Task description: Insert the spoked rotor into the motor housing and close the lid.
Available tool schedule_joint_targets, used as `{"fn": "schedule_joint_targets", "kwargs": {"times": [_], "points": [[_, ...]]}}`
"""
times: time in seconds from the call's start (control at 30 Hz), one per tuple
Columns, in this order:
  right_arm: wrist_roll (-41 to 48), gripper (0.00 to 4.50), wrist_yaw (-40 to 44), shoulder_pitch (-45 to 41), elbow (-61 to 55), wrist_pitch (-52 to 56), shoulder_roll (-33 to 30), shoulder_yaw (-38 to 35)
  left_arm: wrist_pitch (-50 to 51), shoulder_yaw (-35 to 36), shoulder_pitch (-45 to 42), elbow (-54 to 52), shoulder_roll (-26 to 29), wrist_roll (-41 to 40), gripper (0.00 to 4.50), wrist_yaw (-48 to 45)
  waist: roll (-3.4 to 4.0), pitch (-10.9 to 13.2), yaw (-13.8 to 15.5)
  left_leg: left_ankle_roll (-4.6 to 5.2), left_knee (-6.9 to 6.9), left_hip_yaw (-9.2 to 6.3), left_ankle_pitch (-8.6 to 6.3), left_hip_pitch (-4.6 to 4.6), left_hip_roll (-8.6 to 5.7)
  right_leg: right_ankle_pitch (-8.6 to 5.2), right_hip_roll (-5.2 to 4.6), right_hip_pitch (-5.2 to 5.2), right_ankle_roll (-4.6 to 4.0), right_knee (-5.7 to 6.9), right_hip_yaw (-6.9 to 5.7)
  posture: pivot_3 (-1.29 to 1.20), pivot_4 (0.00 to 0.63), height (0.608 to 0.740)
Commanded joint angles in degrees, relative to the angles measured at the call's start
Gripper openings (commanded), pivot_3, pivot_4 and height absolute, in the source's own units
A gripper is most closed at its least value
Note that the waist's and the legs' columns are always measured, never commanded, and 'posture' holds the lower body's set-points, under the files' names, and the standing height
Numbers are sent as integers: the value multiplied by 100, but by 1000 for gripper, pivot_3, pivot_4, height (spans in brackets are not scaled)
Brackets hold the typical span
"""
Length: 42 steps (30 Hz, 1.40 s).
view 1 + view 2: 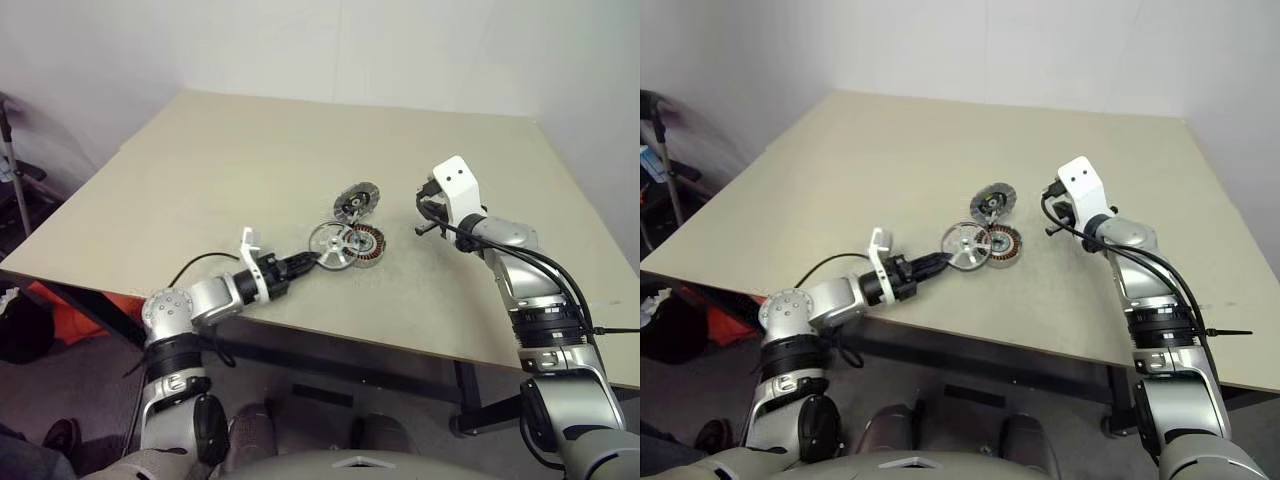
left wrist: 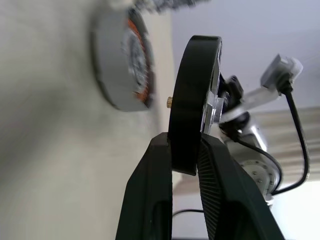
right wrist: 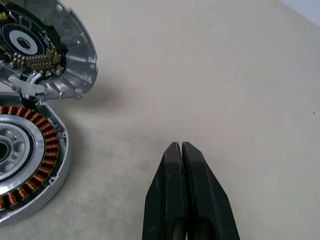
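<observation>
Spoked rotor (image 1: 333, 246) is held in the air, roughly level, at the left side of the motor housing (image 1: 366, 244), near the middle of the beige surface (image 1: 230, 160). The left gripper (image 1: 312, 260) is reaching in from the near left, roughly level, and its jaws are clamping the rotor's rim; in the left wrist view the 2 black fingers (image 2: 150, 195) are pinching the disc's dark edge, with the housing lying just past it. In the head views the rotor's far edge is overlapping the housing's left rim, but whether the 2 parts are touching cannot be told.

The motor housing is lying flat, its copper-brown windings (image 3: 47, 145) facing up. The lid (image 1: 357, 199) is lying just beyond the housing on the far side, its rim right beside the housing's rim, its yellow-and-black centre showing.

The right gripper (image 3: 181, 146) is hovering over bare surface to the right of the housing and lid, apart from both, angled slightly downward. Its jaws are pressed together and are holding nothing.
</observation>
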Motion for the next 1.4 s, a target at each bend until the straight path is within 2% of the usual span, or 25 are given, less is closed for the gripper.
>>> {"fn": "schedule_joint_targets", "kwargs": {"times": [0.03,0.43,0.77,1.4], "points": [[42,0,-53,40,-396,11,-108,-184,-134,-41,-406,327,-134,-53,408,44,0,0,1,2,0,0,1,0,0,0,0,0,0,0,0,0,0,740],[51,0,-126,286,-739,207,-236,-361,-1291,-283,-1078,1602,-579,627,408,16,-1,0,2,16,-1,0,0,-4,-3,1,-2,2,2,-10,0,0,0,740],[33,0,-155,204,-665,192,-173,-284,-1747,-147,-1243,1746,-545,702,408,2,-1,0,8,18,-2,0,1,-3,-3,1,-3,3,2,-10,-1,0,0,740],[16,0,-184,132,-579,148,-86,-255,-1804,-278,-1144,1879,-566,1055,408,70,-1,0,7,20,-2,0,1,-3,-3,1,-3,4,1,-10,-1,0,0,740]]}}
